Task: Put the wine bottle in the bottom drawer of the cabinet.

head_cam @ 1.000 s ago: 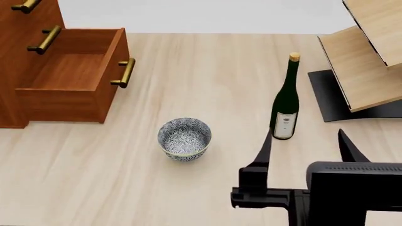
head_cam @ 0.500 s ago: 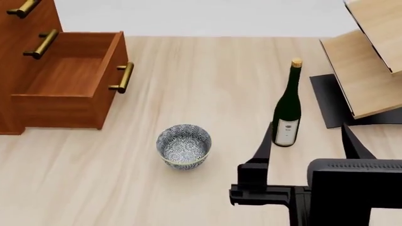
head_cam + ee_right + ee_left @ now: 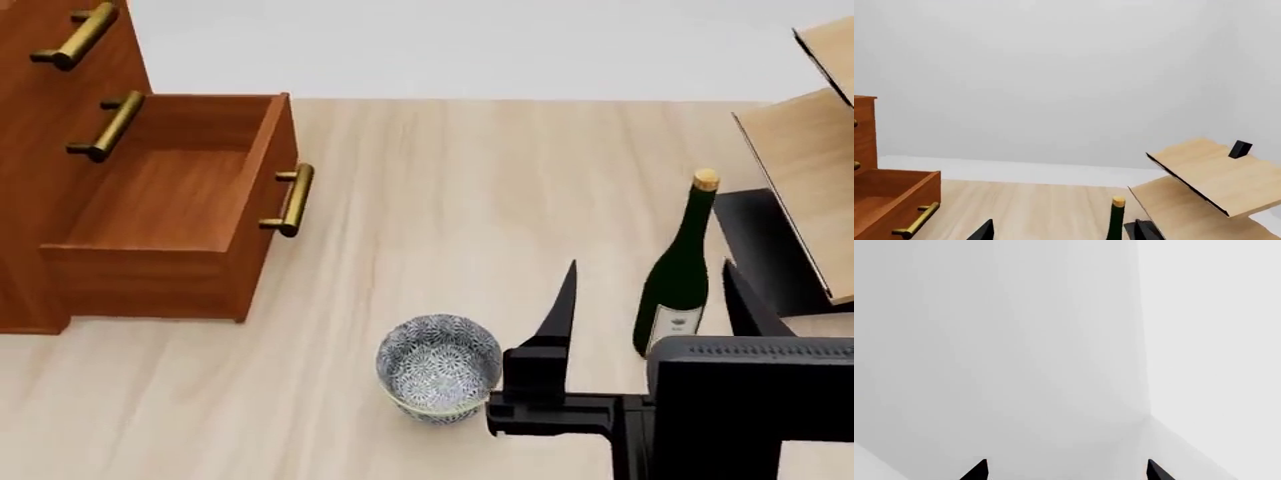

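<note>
cabinet [image 3: 40, 120] at table [image 3: 441, 170] far left, bottom drawer [image 3: 174, 220] pulled out toward centre, bowl [image 3: 438, 366] near front centre, wine bottle [image 3: 677, 270] upright to its right, rack [image 3: 807, 170] at far right behind bottle, right claw [image 3: 650, 300] in front of bottle

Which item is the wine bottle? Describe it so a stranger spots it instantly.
Look at the right side of the table, beside the pale wooden rack. The wine bottle stands upright there: tall, slim, dark green, white label, tan cork. The bowl nearby is short, round and patterned.
</note>
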Robot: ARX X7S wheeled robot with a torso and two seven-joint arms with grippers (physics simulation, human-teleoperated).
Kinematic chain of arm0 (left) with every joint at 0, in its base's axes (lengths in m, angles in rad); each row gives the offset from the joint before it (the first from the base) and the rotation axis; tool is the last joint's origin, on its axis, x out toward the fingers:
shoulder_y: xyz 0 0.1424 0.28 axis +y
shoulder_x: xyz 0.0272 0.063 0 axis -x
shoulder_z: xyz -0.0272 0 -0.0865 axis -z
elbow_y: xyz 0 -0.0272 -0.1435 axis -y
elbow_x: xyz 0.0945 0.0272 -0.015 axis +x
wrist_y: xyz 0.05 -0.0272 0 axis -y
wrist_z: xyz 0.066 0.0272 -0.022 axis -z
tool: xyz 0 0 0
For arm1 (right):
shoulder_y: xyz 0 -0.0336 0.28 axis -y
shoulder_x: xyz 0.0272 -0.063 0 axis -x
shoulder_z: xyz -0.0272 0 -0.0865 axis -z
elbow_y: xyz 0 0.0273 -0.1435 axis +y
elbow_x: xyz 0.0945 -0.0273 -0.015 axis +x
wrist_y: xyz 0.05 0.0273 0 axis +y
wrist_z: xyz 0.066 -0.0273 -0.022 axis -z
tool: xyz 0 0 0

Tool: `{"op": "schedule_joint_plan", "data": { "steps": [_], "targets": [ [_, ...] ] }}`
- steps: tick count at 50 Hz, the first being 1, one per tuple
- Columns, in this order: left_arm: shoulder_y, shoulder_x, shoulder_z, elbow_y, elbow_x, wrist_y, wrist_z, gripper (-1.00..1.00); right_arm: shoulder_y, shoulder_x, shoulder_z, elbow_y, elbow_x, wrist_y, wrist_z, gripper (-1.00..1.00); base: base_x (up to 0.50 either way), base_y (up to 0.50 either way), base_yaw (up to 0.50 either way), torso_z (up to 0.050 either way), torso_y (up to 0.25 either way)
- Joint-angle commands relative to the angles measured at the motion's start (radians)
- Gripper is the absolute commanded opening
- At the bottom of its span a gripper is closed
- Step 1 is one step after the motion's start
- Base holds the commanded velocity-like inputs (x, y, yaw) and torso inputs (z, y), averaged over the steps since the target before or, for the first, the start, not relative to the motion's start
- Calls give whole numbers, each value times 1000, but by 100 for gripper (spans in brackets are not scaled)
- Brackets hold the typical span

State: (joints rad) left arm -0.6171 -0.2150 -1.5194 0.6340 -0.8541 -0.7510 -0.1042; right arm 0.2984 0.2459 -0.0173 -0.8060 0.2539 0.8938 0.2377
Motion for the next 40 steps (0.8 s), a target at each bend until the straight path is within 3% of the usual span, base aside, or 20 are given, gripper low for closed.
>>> {"op": "schedule_joint_plan", "data": {
  "steps": [1,40],
  "targets": [
    [4,0,0,0,-4,0,-2,100,1,2,-4,2,5,6,8,100,184,238,0,0,0],
    [17,-3,4,2,-14,-2,-8,100,2,16,-8,-6,28,8,22,100,183,202,0,0,0]
  ]
}}
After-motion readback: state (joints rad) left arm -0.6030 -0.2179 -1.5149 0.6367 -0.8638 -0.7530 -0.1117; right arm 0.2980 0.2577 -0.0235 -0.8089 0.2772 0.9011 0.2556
